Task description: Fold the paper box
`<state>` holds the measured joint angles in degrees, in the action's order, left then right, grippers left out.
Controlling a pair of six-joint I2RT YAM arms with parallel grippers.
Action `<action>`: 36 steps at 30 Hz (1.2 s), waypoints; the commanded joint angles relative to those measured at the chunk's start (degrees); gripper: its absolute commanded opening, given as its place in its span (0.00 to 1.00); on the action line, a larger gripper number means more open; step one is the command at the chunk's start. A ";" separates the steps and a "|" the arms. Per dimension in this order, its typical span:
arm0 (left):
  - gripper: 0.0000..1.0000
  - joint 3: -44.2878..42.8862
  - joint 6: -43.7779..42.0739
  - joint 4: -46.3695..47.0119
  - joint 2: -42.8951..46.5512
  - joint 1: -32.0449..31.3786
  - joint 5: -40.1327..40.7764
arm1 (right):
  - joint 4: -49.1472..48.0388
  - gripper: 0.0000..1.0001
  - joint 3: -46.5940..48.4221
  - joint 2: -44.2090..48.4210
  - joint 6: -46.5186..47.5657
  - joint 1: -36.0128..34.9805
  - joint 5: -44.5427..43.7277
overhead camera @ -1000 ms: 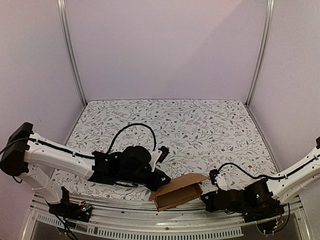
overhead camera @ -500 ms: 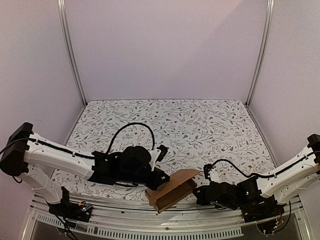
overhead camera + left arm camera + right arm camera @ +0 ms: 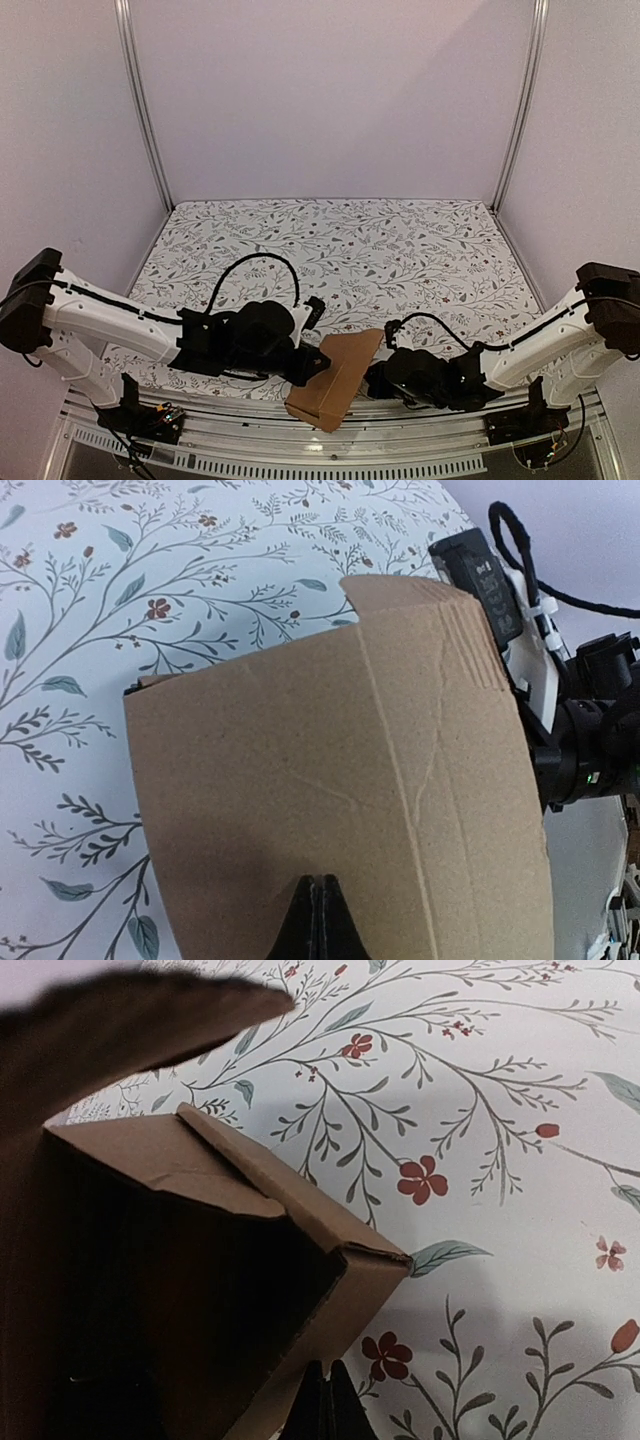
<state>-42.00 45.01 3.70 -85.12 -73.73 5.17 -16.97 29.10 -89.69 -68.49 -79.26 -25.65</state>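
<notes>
The paper box sits tilted at the near edge of the flowery surface, between both arms. The left fingers are squeezed together, right at its flat brown side. The right fingers, closed too, are just beside its open corner.

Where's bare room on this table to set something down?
Free: the far half of the table, up to the back wall. Crowded: the near edge, where the left arm and right arm meet at the paper box.

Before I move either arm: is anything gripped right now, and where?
Nothing is clamped: both grippers are shut. The left gripper rests against the paper box's broad outer panel; the right gripper sits at its lower corner edge.
</notes>
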 commanded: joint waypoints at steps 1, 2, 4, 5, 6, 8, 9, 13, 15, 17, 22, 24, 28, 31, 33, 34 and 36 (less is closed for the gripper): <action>0.00 0.93 0.89 0.33 -0.40 -1.64 0.26 | -2.89 0.00 1.80 -2.96 1.37 1.51 1.96; 0.00 0.81 0.97 0.34 -0.88 -1.79 0.24 | -3.10 0.00 1.91 -3.38 1.62 1.80 2.04; 0.00 0.54 1.15 0.34 -1.92 -2.08 0.45 | -3.55 0.00 1.64 -3.81 1.76 2.44 2.33; 0.00 0.52 1.37 0.34 -2.43 -2.19 0.61 | -3.64 0.00 1.51 -3.80 1.91 2.70 2.43; 0.00 0.51 1.64 0.29 -2.96 -2.20 0.85 | -3.61 0.00 1.30 -3.75 2.23 2.95 2.42; 0.00 0.66 2.08 0.40 -3.88 -2.25 1.29 | -3.55 0.00 0.55 -3.21 2.69 3.29 2.20; 0.00 0.64 2.29 0.38 -4.45 -2.22 1.43 | -3.58 0.00 0.22 -2.86 2.90 3.41 2.23; 0.00 -0.69 2.22 -0.19 -6.70 -2.28 1.52 | -3.63 0.00 0.14 -2.23 4.25 3.55 3.64; 0.00 -1.75 1.98 -0.86 -8.21 -2.28 1.45 | -3.65 0.00 0.21 -2.39 4.66 3.57 4.16; 0.00 -2.66 2.00 -1.91 -9.40 -2.28 1.84 | -3.65 0.00 -0.46 -2.25 4.62 3.52 3.85; 0.00 -3.77 1.79 -3.41 -11.19 -2.25 2.53 | -0.16 0.00 -2.77 1.55 5.67 3.61 2.28; 0.00 -4.25 1.54 -3.52 -11.69 -2.16 2.67 | 5.29 0.00 -1.86 4.51 7.65 3.63 1.56; 0.00 -5.71 0.58 -3.53 -12.41 -1.54 2.68 | 15.51 0.00 -0.08 10.26 11.78 3.63 -0.53; 0.00 -6.60 -0.27 -6.13 -12.32 -0.84 2.65 | 22.77 0.00 1.19 14.89 15.20 3.64 -2.48; 0.00 -7.05 -1.02 -6.54 -11.98 -0.15 2.53 | 27.09 0.00 2.52 17.16 18.00 3.64 -3.58; 0.00 -7.35 -1.65 -6.90 -11.70 0.15 2.37 | 28.93 0.00 3.33 18.41 19.57 3.67 -4.12; 0.00 -8.45 -2.86 -7.85 -11.28 0.81 2.09 | 32.43 0.00 5.31 19.74 23.02 3.68 -5.11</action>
<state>-48.95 45.15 1.67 -96.03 -74.54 7.16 4.40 30.65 -72.90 -53.41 -75.94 -26.92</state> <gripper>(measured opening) 0.006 0.004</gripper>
